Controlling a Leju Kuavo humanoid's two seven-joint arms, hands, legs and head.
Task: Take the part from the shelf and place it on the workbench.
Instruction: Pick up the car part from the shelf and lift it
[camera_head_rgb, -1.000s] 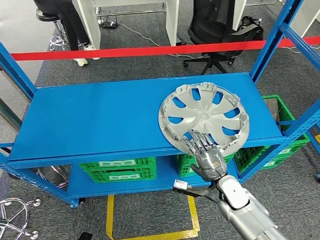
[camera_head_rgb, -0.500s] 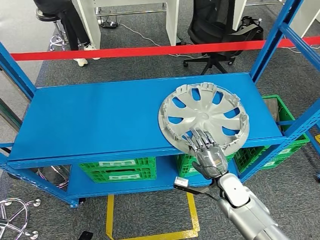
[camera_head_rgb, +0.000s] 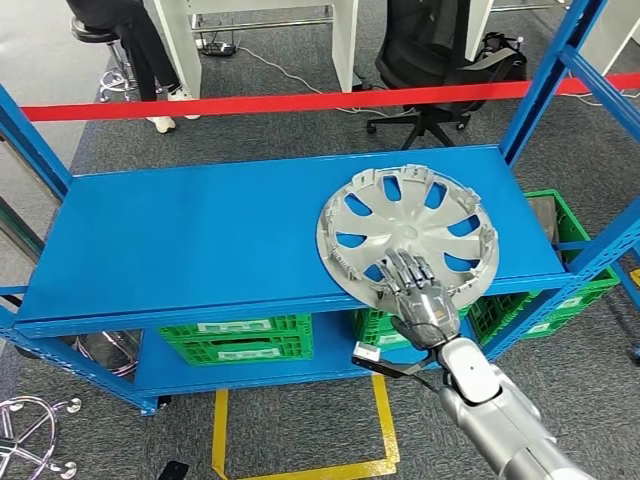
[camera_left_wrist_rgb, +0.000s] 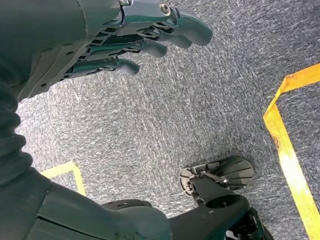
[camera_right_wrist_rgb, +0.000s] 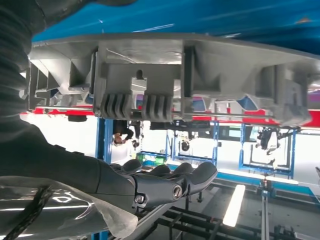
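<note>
The part is a silver hubcap (camera_head_rgb: 411, 225) lying flat on the right half of the blue shelf (camera_head_rgb: 189, 230), its near rim hanging over the shelf's front edge. My right hand (camera_head_rgb: 415, 300) reaches over that near rim with its fingers spread on top of the cap. In the right wrist view the cap's ribbed rim (camera_right_wrist_rgb: 151, 65) sits close to the straight fingers (camera_right_wrist_rgb: 170, 182), with a gap between them and nothing gripped. My left hand (camera_left_wrist_rgb: 124, 35) hangs over the grey carpet, fingers loosely extended and holding nothing.
Green crates (camera_head_rgb: 234, 335) stand on the lower shelf, with another (camera_head_rgb: 573, 260) at the right. A red bar (camera_head_rgb: 226, 104) crosses behind the shelf and a blue upright (camera_head_rgb: 540, 85) rises at the right. Beyond are an office chair (camera_head_rgb: 430, 60) and a seated person (camera_head_rgb: 143, 50).
My right hand has crept forward and slightly right, further over the hubcap's near rim. The hubcap has not moved.
</note>
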